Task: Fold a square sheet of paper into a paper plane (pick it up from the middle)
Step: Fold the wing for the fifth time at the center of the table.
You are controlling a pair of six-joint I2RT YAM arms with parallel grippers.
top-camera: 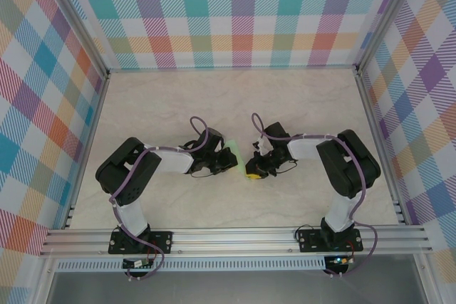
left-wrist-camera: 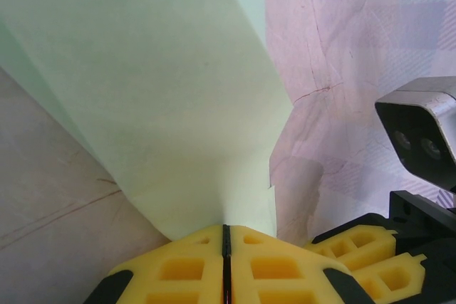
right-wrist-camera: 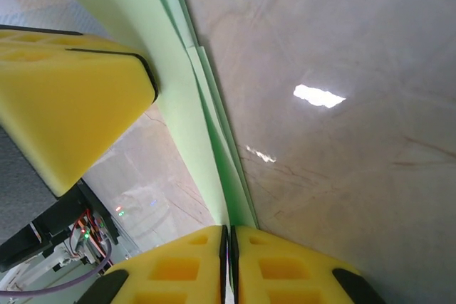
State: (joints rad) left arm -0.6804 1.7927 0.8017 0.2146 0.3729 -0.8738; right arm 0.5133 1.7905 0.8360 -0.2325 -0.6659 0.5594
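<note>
The pale green sheet of paper (top-camera: 232, 147) hangs folded between both grippers at the middle of the table. My left gripper (top-camera: 225, 159) is shut on it; in the left wrist view the broad green face (left-wrist-camera: 164, 105) rises from the closed yellow fingertips of that gripper (left-wrist-camera: 226, 230). My right gripper (top-camera: 251, 171) is nearly shut on it: in the right wrist view the stacked layers of the paper's folded edge (right-wrist-camera: 182, 119) run into the slightly open jaws of that gripper (right-wrist-camera: 229, 231). The two grippers sit close together, the left's yellow finger (right-wrist-camera: 68, 105) beside the paper.
The marble-patterned tabletop (top-camera: 214, 97) stretches behind the arms, fenced by checked walls (top-camera: 235, 19) on three sides. An aluminium rail (top-camera: 235, 236) carries both arm bases at the near edge. The right wrist's camera housing (left-wrist-camera: 420, 129) sits close to the left gripper.
</note>
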